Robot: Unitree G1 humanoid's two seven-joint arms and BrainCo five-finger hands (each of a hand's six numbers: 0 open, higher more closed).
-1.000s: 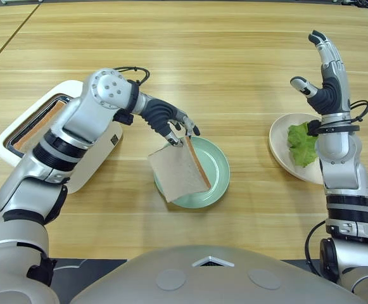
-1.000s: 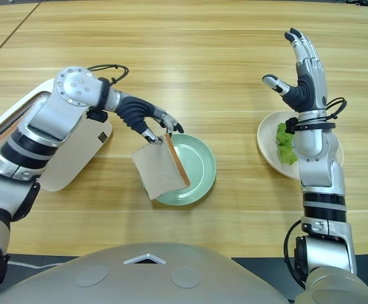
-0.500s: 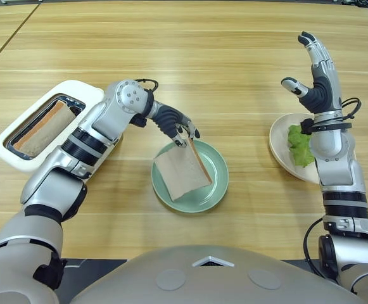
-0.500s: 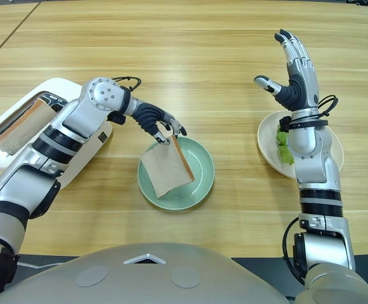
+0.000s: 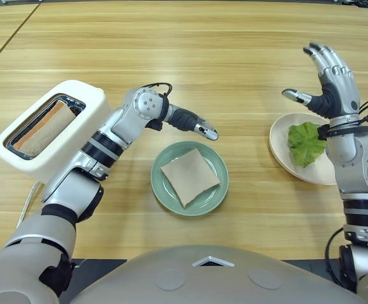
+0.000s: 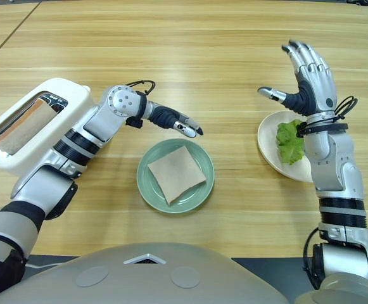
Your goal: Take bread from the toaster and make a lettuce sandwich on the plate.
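One slice of bread lies flat on the green plate in the middle of the table. My left hand hovers just above the plate's far rim, fingers stretched out and empty. A white toaster at the left still holds a second slice in its slot. A lettuce leaf rests on a cream plate at the right. My right hand is raised over that plate's far side, fingers spread wide, holding nothing.
The toaster's cord trails toward the table's near edge at the left. Bare wooden tabletop stretches across the far side.
My left hand let go of the bread slice, which now lies flat on the green plate, and the hand opened and drew back. The right hand shifted slightly right.
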